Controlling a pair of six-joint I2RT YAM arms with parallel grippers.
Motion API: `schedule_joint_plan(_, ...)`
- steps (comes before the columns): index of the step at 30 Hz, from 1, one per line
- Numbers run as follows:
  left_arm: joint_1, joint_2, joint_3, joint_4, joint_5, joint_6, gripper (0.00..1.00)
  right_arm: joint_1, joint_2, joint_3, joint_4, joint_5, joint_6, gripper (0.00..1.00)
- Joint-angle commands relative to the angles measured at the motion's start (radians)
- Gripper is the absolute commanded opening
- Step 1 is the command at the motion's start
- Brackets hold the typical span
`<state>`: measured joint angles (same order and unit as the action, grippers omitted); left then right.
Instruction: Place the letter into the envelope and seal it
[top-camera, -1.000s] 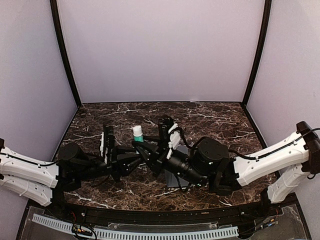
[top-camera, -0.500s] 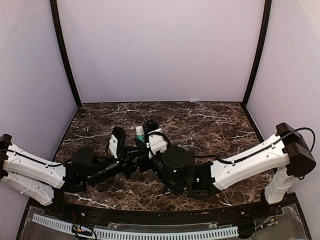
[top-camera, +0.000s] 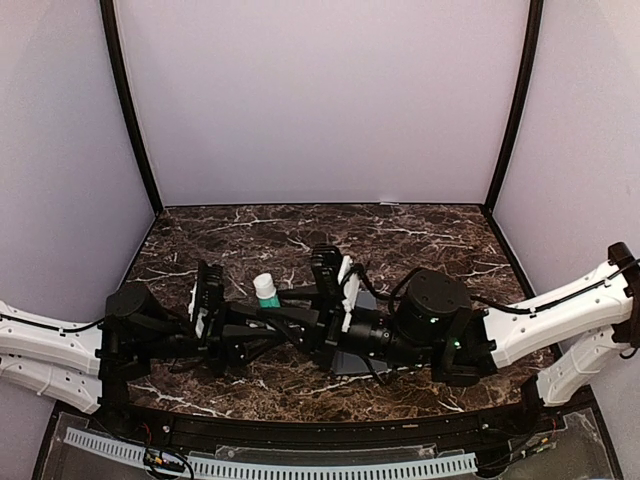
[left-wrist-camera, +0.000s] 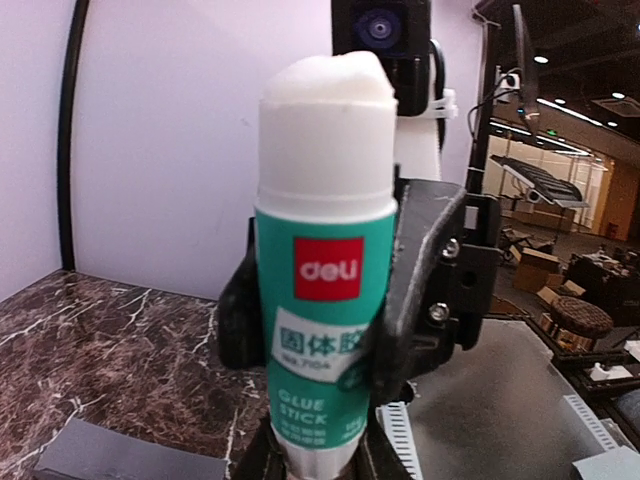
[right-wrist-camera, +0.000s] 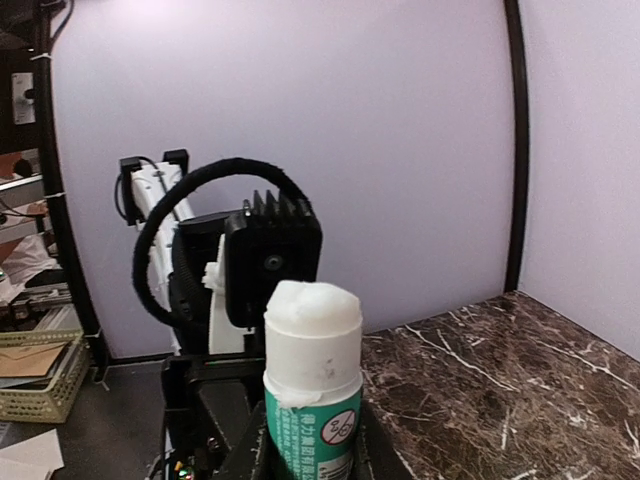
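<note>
A white-and-green glue stick (top-camera: 266, 291) stands upright between both arms, uncapped, with white glue showing at the top. My left gripper (top-camera: 250, 317) is shut on its base (left-wrist-camera: 315, 440). My right gripper (top-camera: 287, 311) is shut round its green body (right-wrist-camera: 312, 440); its black fingers (left-wrist-camera: 432, 285) flank the stick in the left wrist view. The blue-grey envelope (top-camera: 357, 360) lies flat under my right arm, mostly covered; a corner shows in the left wrist view (left-wrist-camera: 100, 457). The tan letter is not in view.
The dark marble table (top-camera: 420, 235) is walled by pale panels at the back and sides. A white cable tray (top-camera: 300, 466) runs along the front edge. Both forearms lie low across the near middle of the table.
The glue stick has moved a little left and nearer with both grippers on it. My right wrist has swung back to the right, uncovering part of the envelope.
</note>
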<state>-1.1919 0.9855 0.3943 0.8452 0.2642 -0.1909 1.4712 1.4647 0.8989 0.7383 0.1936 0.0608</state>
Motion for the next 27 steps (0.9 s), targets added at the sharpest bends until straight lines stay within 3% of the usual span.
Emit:
schedule_joint_plan(1,0.005,-0.031,0.021,0.072,0.283,-0.042,0.08,-0.014,-0.007,-0.014,-0.056,-0.374,0.006,0.0)
schedule_joint_plan(6,0.005,-0.014,0.018,0.12,0.419,-0.064,0.1,-0.02,-0.013,-0.006,-0.037,-0.498,0.042,0.0)
schedule_joint_plan(10,0.005,-0.021,0.014,0.121,0.401,-0.062,0.18,-0.022,-0.024,-0.005,-0.025,-0.466,0.085,0.0)
schedule_joint_plan(12,0.005,-0.032,0.011,0.101,0.364,-0.048,0.33,-0.022,-0.033,-0.001,-0.025,-0.388,0.116,0.0)
schedule_joint_plan(15,0.005,-0.055,0.009,0.059,0.264,-0.014,0.67,-0.019,-0.036,0.014,-0.049,-0.234,0.172,0.0)
schedule_joint_plan(18,0.005,-0.063,0.006,0.02,0.155,0.004,0.83,-0.011,-0.028,0.033,-0.093,-0.028,0.203,0.0)
schedule_joint_plan(23,0.004,-0.032,0.04,-0.056,-0.057,0.032,0.83,-0.01,-0.012,0.038,-0.096,0.204,0.24,0.0)
schedule_joint_plan(27,0.005,-0.001,0.053,-0.068,-0.175,0.045,0.76,-0.01,0.004,0.05,-0.085,0.298,0.242,0.0)
